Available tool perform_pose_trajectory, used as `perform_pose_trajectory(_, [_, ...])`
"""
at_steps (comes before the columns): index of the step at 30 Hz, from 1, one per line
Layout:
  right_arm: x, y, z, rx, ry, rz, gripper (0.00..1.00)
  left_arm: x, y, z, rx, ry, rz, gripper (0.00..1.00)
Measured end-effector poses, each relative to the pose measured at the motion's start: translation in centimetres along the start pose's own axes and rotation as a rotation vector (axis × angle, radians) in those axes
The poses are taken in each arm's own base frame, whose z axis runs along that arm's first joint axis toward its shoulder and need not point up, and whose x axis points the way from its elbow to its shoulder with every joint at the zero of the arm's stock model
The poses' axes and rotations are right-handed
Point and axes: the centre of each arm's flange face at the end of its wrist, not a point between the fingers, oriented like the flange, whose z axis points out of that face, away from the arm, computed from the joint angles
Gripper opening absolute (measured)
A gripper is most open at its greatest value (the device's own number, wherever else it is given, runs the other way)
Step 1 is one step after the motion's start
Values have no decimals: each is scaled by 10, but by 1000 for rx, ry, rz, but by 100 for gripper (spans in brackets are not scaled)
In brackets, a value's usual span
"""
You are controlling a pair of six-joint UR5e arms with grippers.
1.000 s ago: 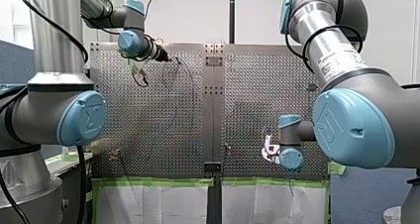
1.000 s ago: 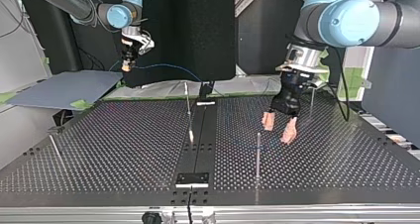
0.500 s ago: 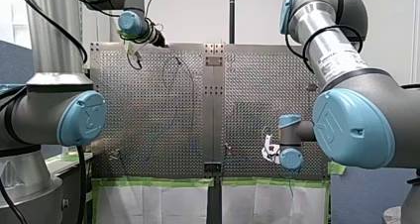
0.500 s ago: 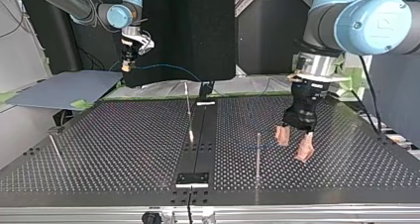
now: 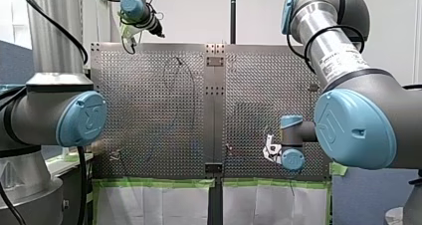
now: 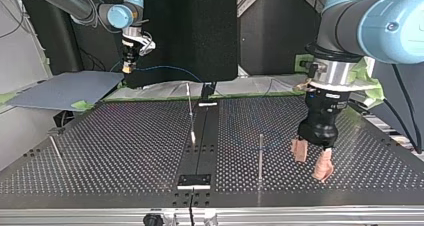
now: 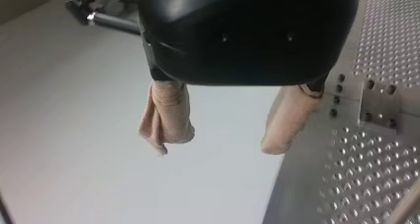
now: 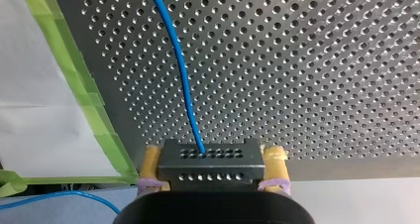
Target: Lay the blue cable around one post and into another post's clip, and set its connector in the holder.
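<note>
My right gripper [image 8: 214, 157] is shut tight on the black block connector with little holes [image 8: 210, 165]. Its yellow pads [image 8: 274, 157] squeeze the block from both sides. The thin blue cable [image 8: 178, 70] comes out of the connector's middle and runs straight ahead of this gripper, over the shiny metal bench full of holes [image 8: 322, 60]. So the cable's long way points away from my right gripper, and that is the gripper that has it.

Far across the bench from there, a thin metal post [image 6: 260, 156] stands just beside my left gripper [image 6: 311, 164]. Its beige pads [image 7: 168, 115] are wide apart with nothing between them. My left gripper is much nearer that post, so I think it could help guide the cable there.

A small flat black plate [image 6: 195, 180] sits well apart from both grippers. I guess it is the holder. The connector is not in it yet.

A small label [image 5: 338, 63] on my right arm is too tiny to read.
</note>
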Motion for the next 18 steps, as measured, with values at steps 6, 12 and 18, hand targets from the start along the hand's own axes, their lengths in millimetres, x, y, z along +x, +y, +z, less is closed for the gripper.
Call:
perform_pose_trajectory(6, [0,1,1,0,-2,0,18,-12,-11,2,14,26,60,100])
perform_pose_trajectory(12, [0,1,1,0,-2,-1,18,-32,-16,-1,-31,17,123,100])
perform_pose_trajectory(18, [0,1,1,1,-1,0,18,-33,-15,-8,-70,56,188,100])
